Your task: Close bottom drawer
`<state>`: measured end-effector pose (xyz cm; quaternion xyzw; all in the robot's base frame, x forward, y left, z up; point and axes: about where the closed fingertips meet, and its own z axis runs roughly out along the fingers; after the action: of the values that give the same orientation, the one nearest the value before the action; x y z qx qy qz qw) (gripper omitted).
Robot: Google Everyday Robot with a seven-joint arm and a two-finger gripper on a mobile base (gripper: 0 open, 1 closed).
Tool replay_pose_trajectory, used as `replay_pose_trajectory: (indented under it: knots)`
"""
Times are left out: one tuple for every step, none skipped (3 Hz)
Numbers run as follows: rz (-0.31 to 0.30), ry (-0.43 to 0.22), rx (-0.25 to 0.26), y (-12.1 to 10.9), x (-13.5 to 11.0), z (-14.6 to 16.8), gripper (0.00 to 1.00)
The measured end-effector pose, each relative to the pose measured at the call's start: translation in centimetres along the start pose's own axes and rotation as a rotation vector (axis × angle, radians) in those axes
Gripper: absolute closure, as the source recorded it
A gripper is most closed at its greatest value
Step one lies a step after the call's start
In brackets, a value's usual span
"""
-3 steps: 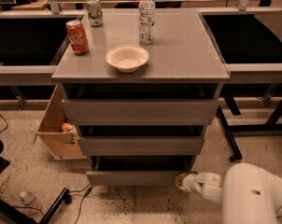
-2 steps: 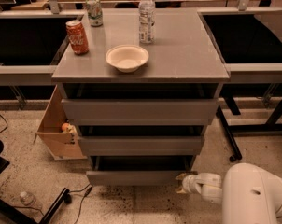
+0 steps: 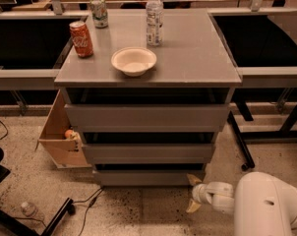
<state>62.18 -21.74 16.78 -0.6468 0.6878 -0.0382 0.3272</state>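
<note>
End effector nr bottom drawer

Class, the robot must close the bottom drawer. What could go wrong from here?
The white gripper sits by the right end of the narrow grey bottom drawer front, so a push might slip past its corner. A hard off-centre shove might rock the grey cabinet and tip the clear plastic bottle on top.

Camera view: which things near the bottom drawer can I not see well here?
All in the camera view:
- Narrow grey bottom drawer: inside hidden under the mid-width grey drawer above.
- Open two-finger gripper, by that drawer's right corner: contact cannot be told.
- White robot arm: cut off by bottom and right edges.
</note>
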Motion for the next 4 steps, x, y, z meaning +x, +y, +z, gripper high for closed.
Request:
replay_pose_trajectory:
  knots:
    - [0.001,0.003,0.002,0.1,0.0,-0.2,0.27]
    - [0.003,0.011,0.007,0.4,0.0,-0.8,0.5]
    - [-0.007,0.012,0.03,0.6,-0.2,-4.2,0.73]
    - [0.015,0.056,0.046,1.0,0.8,-12.6,0.96]
